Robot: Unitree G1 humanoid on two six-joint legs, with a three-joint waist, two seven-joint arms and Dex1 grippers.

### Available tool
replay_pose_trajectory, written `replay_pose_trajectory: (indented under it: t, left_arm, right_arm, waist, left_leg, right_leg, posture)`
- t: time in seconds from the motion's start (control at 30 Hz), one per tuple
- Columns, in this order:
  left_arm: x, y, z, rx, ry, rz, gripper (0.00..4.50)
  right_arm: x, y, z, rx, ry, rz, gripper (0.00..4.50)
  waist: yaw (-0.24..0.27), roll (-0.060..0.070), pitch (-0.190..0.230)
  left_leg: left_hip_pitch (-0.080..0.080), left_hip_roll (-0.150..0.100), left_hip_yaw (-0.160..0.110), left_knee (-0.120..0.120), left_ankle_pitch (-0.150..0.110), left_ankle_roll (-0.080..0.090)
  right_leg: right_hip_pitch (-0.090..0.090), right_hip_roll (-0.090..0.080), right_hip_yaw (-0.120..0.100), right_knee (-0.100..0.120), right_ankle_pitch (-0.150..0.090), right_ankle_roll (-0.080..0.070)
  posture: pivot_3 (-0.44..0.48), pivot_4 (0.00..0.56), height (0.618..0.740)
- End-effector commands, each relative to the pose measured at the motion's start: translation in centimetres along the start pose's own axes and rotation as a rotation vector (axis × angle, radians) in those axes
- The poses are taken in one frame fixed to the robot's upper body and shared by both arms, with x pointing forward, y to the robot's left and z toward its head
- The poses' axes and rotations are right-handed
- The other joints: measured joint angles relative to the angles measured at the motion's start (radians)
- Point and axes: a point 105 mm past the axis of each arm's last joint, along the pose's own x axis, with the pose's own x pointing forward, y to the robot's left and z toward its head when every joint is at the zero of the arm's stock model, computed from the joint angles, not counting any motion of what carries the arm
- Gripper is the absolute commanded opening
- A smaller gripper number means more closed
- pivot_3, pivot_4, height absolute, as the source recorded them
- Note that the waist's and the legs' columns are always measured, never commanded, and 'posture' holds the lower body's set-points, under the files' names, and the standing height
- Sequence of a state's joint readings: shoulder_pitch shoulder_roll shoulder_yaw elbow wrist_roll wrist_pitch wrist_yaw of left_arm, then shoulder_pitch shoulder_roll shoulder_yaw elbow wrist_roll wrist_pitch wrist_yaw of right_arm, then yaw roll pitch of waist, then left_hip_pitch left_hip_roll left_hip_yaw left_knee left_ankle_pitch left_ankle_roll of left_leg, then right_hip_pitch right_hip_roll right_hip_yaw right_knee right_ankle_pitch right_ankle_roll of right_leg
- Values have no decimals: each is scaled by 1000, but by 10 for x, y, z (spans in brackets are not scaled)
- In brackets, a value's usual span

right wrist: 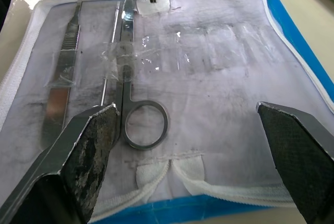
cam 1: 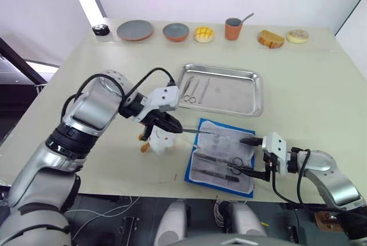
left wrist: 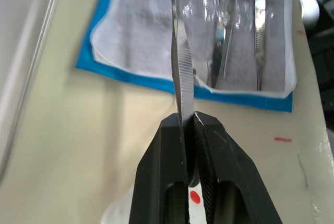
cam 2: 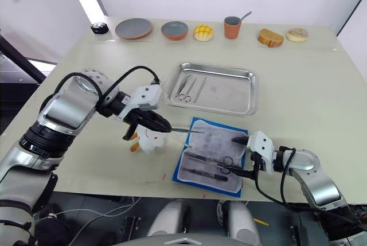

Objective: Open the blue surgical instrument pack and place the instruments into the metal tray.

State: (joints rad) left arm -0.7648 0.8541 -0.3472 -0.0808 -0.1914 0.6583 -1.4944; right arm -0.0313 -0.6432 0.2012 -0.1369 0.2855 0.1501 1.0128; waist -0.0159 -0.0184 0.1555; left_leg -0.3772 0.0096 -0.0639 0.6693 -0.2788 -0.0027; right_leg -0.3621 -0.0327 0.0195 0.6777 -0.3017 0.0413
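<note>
Here, part of the scene is hard to read. The instruments in the metal tray (cam 1: 229,94) are thin and pale against the steel; two or three lie at its left end, one with ring handles (cam 1: 189,92), and the exact number cannot be told. The small white toy (cam 2: 148,138) just left of the pack is partly hidden by the left gripper (cam 2: 153,123). In the right wrist view the near ends of the tools are cut off behind that gripper's own fingers (right wrist: 91,151).

The blue surgical instrument pack (cam 1: 198,168) lies open near the table's front edge, nearer than the tray, its pale lining upward. Three tools can be counted in its pockets: ring-handled scissors (right wrist: 136,106), a thin probe-like piece beside them, and a flat-handled tool (right wrist: 61,72) at the outer side. Any print on the pack is too small to read.

The left gripper is clamped on one pair of tweezers (left wrist: 181,78), which pokes out over the pack's left edge. The right gripper (cam 1: 254,155) hovers at the pack's right edge with its fingers wide apart.

Along the far edge stand two round plates (cam 1: 135,30), a cup (cam 1: 233,28) with a spoon, three pieces of bread or pastry (cam 1: 271,38), and a small black object (cam 1: 101,28).
</note>
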Motion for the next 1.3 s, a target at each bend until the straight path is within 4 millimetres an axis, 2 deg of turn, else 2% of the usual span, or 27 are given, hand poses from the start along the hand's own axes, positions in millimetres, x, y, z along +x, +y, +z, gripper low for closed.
replay_pose_trajectory:
  t: [0.03, 0.13, 0.33, 0.57, 0.7, 1.0, 1.3]
  left_arm:
    - [3, 12, 19, -64, -157, 156, 63]
    - [12, 26, 31, -145, -259, 274, 63]
    - [28, 54, 46, -244, -359, 506, 63]
    - [59, 84, 69, -511, -313, 701, 63]
    - [67, 100, 76, -602, -323, 811, 63]
    - [98, 111, 73, -810, -310, 827, 63]
    - [109, 112, 61, -841, -257, 848, 63]
  right_arm:
    - [-2, 17, -46, 124, 172, 62, 4500]
    - [-3, 16, -45, 122, 177, 66, 4500]
    - [-8, 14, -45, 118, 190, 75, 4500]
    - [-10, 16, -45, 124, 198, 86, 4500]
    - [-11, 17, -44, 124, 202, 90, 4500]
    - [-14, 21, -42, 128, 207, 93, 4500]
    - [-15, 24, -41, 136, 210, 99, 4500]
  waist:
    - [0, 0, 0]
    - [2, -1, 0]
    - [3, -1, 0]
    - [8, -2, 0]
    - [6, -2, 0]
    - [11, -2, 0]
    - [9, -2, 0]
  left_leg:
    - [0, 0, 0, 0, 0, 0]
    - [0, 0, -1, 0, 0, 0]
    - [-1, -1, -1, 0, 0, 0]
    - [-1, -3, -2, 1, 0, 0]
    - [-1, -3, -2, 1, 0, 0]
    - [-2, -3, -2, 1, 0, -1]
    - [-2, -4, -2, -1, 3, -6]
  right_leg:
    - [0, 0, 0, 0, 0, 0]
    - [0, 0, 0, 0, 0, 0]
    - [0, -1, 0, 0, 0, 0]
    - [0, -3, -1, 0, 1, 1]
    - [0, -3, -1, 0, 0, 1]
    - [0, -4, -1, -1, 1, 1]
    - [0, -5, -1, -3, 0, 2]
  posture:
    - [0, 150, 740]
    - [0, 150, 740]
    - [0, 150, 740]
    - [0, 150, 740]
    - [0, 150, 740]
    - [0, 150, 740]
    - [0, 150, 740]
